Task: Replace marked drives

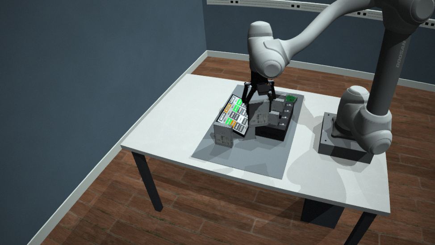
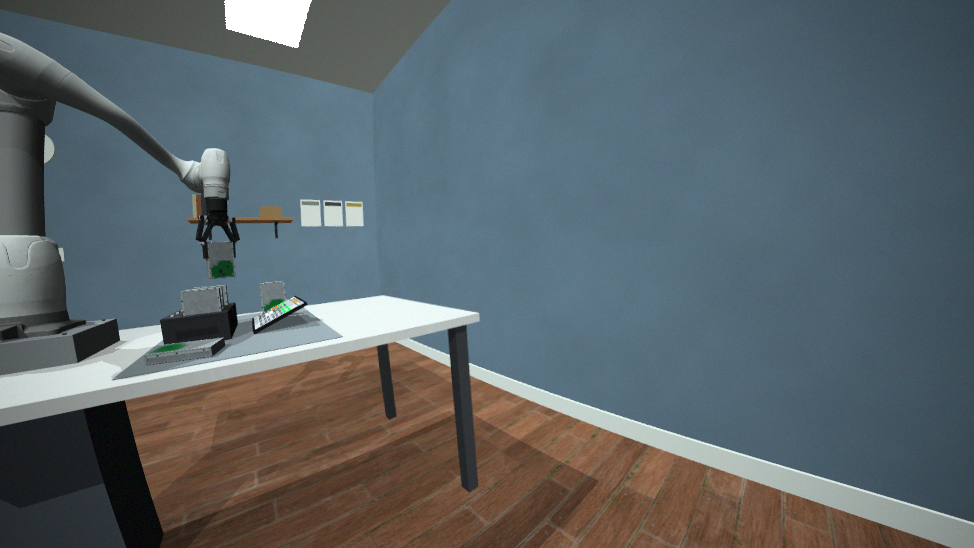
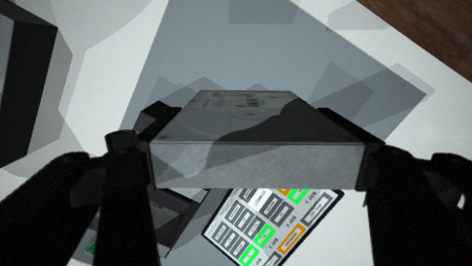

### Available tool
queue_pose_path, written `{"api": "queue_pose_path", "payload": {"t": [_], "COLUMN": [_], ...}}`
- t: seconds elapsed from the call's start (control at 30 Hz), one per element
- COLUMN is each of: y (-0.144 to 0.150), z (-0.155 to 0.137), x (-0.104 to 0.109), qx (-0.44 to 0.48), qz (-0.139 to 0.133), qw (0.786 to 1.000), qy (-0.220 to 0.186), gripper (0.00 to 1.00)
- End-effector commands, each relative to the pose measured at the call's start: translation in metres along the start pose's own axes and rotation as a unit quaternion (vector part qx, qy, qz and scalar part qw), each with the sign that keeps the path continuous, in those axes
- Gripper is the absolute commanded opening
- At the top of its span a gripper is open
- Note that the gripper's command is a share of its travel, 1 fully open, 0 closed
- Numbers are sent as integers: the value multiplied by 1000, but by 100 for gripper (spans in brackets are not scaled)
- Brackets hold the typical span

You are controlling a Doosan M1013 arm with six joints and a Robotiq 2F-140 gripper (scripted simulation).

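Now hovering upright: held drive is facing a sideways and downward trip to the dock

Leftmost in the top view, a hard drive (image 1: 223, 135) (image 2: 272, 294) is standing on end on the bench mat (image 1: 243, 161) (image 2: 299, 331) (image 3: 219, 53), just beside the tilted status screen (image 1: 235, 117) (image 2: 278, 318) (image 3: 279, 218). The screen is showing green and orange blocks, its lettering being too small for reading bay marks surely.

Next along, the two-finger gripper (image 1: 258, 107) (image 2: 220, 250) (image 3: 249, 124) is grasping the held drive (image 1: 258, 114) (image 2: 221, 259) (image 3: 257, 165) by its two narrow edges. That drive is hanging clear above the mat, its long axis running vertically and its green-board end pointing down, so the connector is probably heading the right way. Whether it is a spare or an old one, the pictures are not settling.

Farther right, the drive dock (image 1: 270, 132) (image 2: 197, 329) (image 3: 167, 214) is sitting lower than the held drive, its seated drives (image 1: 277, 105) (image 2: 202, 299) standing in a row. Their broad faces are running roughly parallel to the held one, so an insertion would be needing mainly sideways alignment, then a straight descent; drifting could be nudging a neighbour. Beyond the dock, another drive (image 1: 290, 98) (image 2: 183, 351) is lying flat.
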State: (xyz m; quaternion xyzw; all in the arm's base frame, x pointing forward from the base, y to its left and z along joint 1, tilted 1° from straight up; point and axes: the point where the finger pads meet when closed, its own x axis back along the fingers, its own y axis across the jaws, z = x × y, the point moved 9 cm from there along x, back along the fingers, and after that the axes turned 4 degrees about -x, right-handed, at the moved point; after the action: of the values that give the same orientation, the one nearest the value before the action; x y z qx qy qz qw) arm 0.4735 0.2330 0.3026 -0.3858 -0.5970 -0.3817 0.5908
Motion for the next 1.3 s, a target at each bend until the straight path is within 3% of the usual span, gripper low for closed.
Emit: {"api": "queue_pose_path", "payload": {"t": [0.0,0.63,1.27], "y": [-3,-33,-84], "z": [-11,-77,-151], "x": [1,2,1], "qx": [-12,-92,-196], "qz": [-1,-1,-1], "qw": [1000,996,981], "qy": [0,0,0], "gripper": [10,10,10]}}
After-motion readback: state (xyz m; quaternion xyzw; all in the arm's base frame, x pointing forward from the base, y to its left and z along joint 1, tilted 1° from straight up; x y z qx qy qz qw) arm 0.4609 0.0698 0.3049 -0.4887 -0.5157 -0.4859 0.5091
